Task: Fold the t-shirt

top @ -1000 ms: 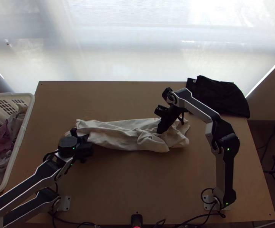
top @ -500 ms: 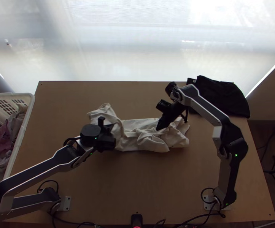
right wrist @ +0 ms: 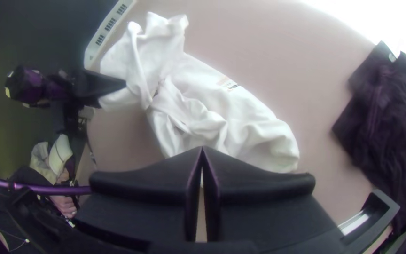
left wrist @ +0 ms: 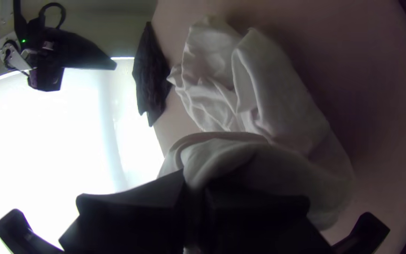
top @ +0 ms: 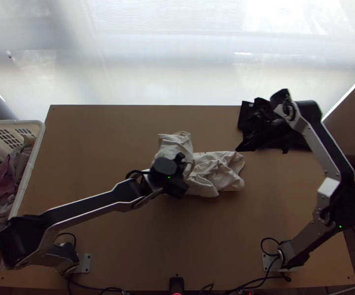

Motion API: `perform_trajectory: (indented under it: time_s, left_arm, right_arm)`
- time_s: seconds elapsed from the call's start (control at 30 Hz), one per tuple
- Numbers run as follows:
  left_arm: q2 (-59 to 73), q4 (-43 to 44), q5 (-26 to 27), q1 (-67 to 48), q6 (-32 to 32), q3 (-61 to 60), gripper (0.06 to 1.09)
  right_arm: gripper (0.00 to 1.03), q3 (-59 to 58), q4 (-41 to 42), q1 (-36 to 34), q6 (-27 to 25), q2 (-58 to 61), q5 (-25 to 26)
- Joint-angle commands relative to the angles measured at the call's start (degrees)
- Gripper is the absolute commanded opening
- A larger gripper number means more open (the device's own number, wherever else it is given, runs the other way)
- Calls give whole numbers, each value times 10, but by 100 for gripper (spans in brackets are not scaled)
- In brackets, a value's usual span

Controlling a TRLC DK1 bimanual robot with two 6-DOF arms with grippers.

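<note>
- Half a second ago the cream-white, soft cloth t-shirt (top: 212,173) reached farther toward the left side of the light wooden table (top: 103,128); now its left part has been carried rightward and bunches up beside the creased rest, around the table's middle and a little right of it.
- The left gripper (top: 178,178) has travelled with that part, from left of the table's middle to about the middle.
- The right gripper (top: 238,149) has moved off from above the shirt's right portion, toward the table's far right corner.
- In the left wrist view, the left gripper (left wrist: 194,183) is clamped on the shirt: a gathered piece runs between its two wide black fingers, and more cloth bulges up beyond them.
- In the right wrist view, the right gripper (right wrist: 202,149) has its fingers together, tips meeting, with no cloth between them.
- The crumpled black cloth garment (top: 246,115) lies at the table's far right corner, partly under the right arm in the top view.
- The white plastic basket (top: 32,162), with mixed clothes (top: 5,182) inside, stands along the table's left side.
</note>
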Motion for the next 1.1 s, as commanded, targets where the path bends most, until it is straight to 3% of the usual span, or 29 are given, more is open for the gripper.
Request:
perform_trajectory:
  time_s: [0.0,0.37,0.7,0.73,0.77,0.83,0.97,1.07]
  left_arm:
    - [143,-5,-2,-33,43,132,12]
    - [296,-41,-32,-91,87,310,12]
    - [346,-29,-50,-112,107,304,13]
    - [352,-17,-51,-111,107,302,19]
    - [356,-8,-57,-111,107,301,39]
    - [362,-1,-65,-110,107,300,101]
    - [361,21,-65,-108,96,299,104]
    - [335,10,-64,-110,38,312,104]
  right_arm:
    - [3,-38,-17,-85,-19,-85,-19]
    - [3,-46,-48,-152,-53,-118,-32]
    - [3,-69,-48,-159,-54,-124,-39]
    - [3,-72,-48,-158,-54,-125,-40]
    - [3,-73,-48,-157,-54,-125,-40]
    - [3,-78,-48,-157,-55,-125,-40]
    - [3,-80,-48,-155,-56,-125,-41]
    - [3,-81,-48,-152,-56,-125,-41]
